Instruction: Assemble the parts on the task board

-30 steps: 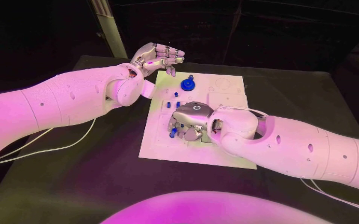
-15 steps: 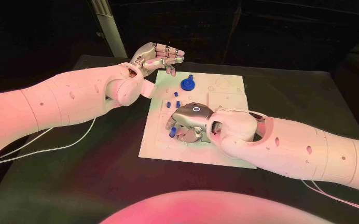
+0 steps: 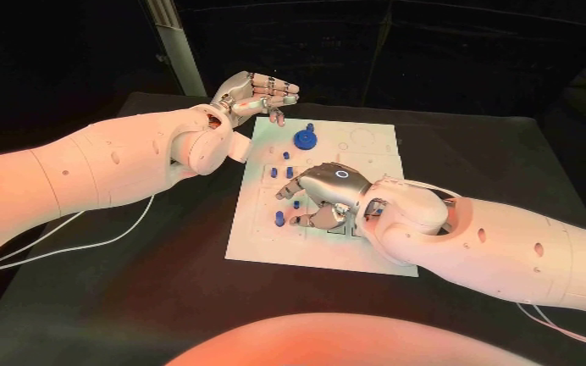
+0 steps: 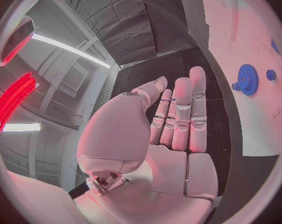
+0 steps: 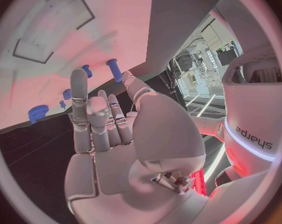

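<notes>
Right robot hand (image 3: pixel 323 195) hovers released over the task board (image 3: pixel 262 235), ready to reach the blue parts (image 3: pixel 279 218); left robot hand (image 3: pixel 254 95) waits empty, fingers half-curled, at the far-left edge.

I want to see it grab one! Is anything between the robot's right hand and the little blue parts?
Nothing visible. The right hand hovers over the board, fingers apart, with the blue parts just beyond its fingertips and bare board between.
</notes>
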Tool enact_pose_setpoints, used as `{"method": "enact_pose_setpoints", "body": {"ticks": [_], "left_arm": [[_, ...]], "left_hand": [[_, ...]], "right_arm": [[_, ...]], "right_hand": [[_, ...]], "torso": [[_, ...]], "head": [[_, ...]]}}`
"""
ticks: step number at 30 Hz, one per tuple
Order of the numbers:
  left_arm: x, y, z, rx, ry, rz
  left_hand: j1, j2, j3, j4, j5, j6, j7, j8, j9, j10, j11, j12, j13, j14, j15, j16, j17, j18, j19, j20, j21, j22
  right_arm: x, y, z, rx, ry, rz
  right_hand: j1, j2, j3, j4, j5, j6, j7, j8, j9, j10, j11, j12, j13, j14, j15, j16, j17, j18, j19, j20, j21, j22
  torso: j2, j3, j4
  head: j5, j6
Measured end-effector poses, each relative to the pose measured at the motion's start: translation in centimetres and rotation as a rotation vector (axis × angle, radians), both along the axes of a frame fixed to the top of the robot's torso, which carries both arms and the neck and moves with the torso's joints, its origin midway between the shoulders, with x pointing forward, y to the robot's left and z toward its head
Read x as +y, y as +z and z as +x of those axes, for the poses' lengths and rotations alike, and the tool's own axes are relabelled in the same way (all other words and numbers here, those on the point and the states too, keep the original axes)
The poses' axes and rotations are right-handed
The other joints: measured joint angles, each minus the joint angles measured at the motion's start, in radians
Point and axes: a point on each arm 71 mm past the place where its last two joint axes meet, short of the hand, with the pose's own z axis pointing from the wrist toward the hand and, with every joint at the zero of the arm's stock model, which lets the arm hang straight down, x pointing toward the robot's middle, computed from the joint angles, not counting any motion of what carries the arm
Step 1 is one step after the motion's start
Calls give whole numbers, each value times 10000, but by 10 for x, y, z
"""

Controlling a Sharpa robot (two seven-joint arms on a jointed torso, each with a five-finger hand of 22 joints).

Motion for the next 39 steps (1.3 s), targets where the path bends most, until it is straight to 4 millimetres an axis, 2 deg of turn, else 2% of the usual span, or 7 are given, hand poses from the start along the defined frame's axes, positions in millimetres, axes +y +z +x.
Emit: {"method": "enact_pose_setpoints", "body": {"ticks": [5, 9, 13, 17, 24, 30, 39], "left_arm": [[2, 0, 0, 18, 23, 14], [4, 0, 0, 34, 48, 29], [6, -1, -1, 48, 78, 46], [6, -1, -1, 56, 83, 50], [7, -1, -1, 70, 83, 59], [7, -1, -1, 80, 89, 70], [8, -2, -1, 90, 101, 79]], "left_hand": [[0, 0, 0, 0, 0, 0, 0, 0, 0, 0, 0, 0, 0, 0, 0, 0, -3, 0, 0, 0, 0, 0], [0, 0, 0, 0, 0, 0, 0, 0, 0, 0, 0, 0, 0, 0, 0, 0, -3, -1, 0, 0, 0, 0], [0, 0, 0, 0, 0, 0, 0, 0, 0, 0, 0, 0, 0, 0, 0, 0, -3, -1, 0, 0, 0, 0], [0, 0, 0, 0, 0, 0, 0, 0, 0, 0, 0, 0, 0, 0, 0, 0, -3, 0, 0, 0, 0, 0], [0, 0, 0, 0, 0, 0, 0, 0, 0, 0, 0, 0, 0, 0, 0, 0, -12, -1, -27, 27, 0, 0], [0, 0, 0, 0, 0, 0, 0, 0, 0, 0, 0, 0, 0, 0, 0, 0, -11, -1, -27, 26, 0, -10], [0, 0, 0, 0, 0, 0, 0, 39, 0, 0, 0, 48, 0, -25, 25, 0, -20, -3, -27, 27, -43, -10]], "right_arm": [[-35, 11, 3, 594, -735, 554], [-71, 17, 8, 1377, -1683, 948], [-108, 17, 12, 2219, -2873, 1113], [-132, 14, 13, 2824, -3990, 1008], [-153, 12, 9, 3375, -5428, 438], [-155, 3, 6, 3485, -6000, -456], [-152, -12, 4, 3429, -6392, -1727]], "right_hand": [[128, 247, -188, 77, 310, 805, 60, 383, 122, 1109, -98, 832, 158, 314, -92, 526, 629, -2, 480, -72, 397, 677], [0, 420, -364, 254, 521, 1340, -292, 650, 188, 2838, -534, 1919, 613, 565, -372, 1109, 1481, -10, 1169, -294, 1185, 1925], [-845, 416, -889, 950, 1909, 1691, -625, 900, 233, 4083, -924, 3496, 1716, 546, -713, 1287, 1732, -246, 1691, -648, 1841, 2982], [-1262, 435, -1494, 1550, 2985, 1895, -828, 1335, 375, 4831, -1099, 7631, 6470, 539, -898, 1886, 2605, -481, 2103, -804, 2393, 3933], [-1370, 525, -2381, 2269, 3021, 1796, -879, 2064, 739, 4947, -1154, 10451, 10053, 539, -898, 2651, 3809, -497, 2327, -858, 3013, 4996], [-1555, 602, -3067, 2956, 2304, 1476, -884, 2374, 970, 5007, -1141, 11042, 10979, 539, -898, 3066, 4185, -635, 2456, -840, 3256, 5513], [-1663, 579, -3532, 3118, 1769, 1368, -876, 2585, 1161, 5019, -1154, 11082, 11239, 538, -897, 3125, 4184, -634, 2455, -840, 3333, 5594]], "torso": [[-11, -6, -17], [-22, -6, -40], [-55, -17, -94], [-96, -24, -176], [-132, -8, -257], [-153, -5, -282], [-162, -6, -281]], "head": [[-131, 35], [-301, 80], [-491, 129], [-630, 170], [-769, 181], [-841, 207], [-870, 184]]}}
